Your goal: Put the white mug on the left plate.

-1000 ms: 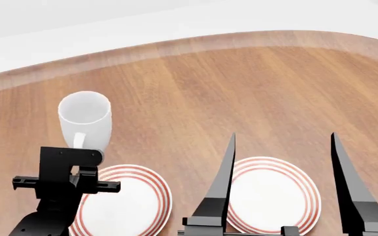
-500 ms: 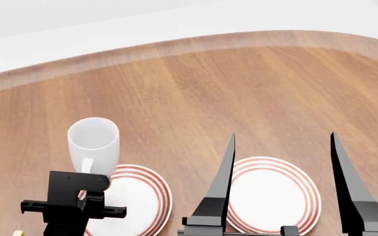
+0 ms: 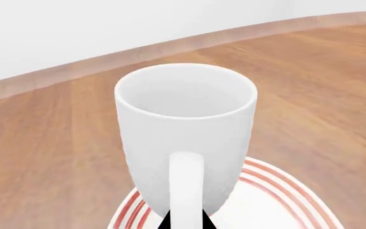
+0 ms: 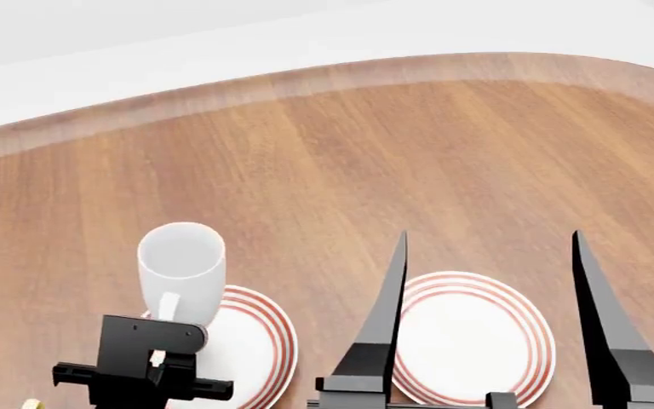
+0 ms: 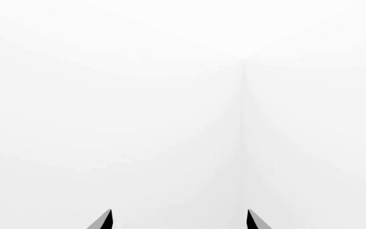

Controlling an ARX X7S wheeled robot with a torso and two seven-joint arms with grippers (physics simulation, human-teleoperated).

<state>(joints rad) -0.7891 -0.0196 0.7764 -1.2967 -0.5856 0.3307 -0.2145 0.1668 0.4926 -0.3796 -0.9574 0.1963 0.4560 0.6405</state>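
Here, a tall, glossy white mug [image 4: 181,268] stands upright over the far edge of the left plate [image 4: 253,341], a round white saucer with thin red rings, near the wooden table's [image 4: 418,170] near edge. The left gripper [image 4: 154,358] clasps its loop handle; the fingertips are hidden, and contact with the plate is unclear. The right gripper [image 4: 489,256] is spread wide above the matching right plate [image 4: 475,336].

matte black arms; tapered pointed fingers [image 4: 387,315]
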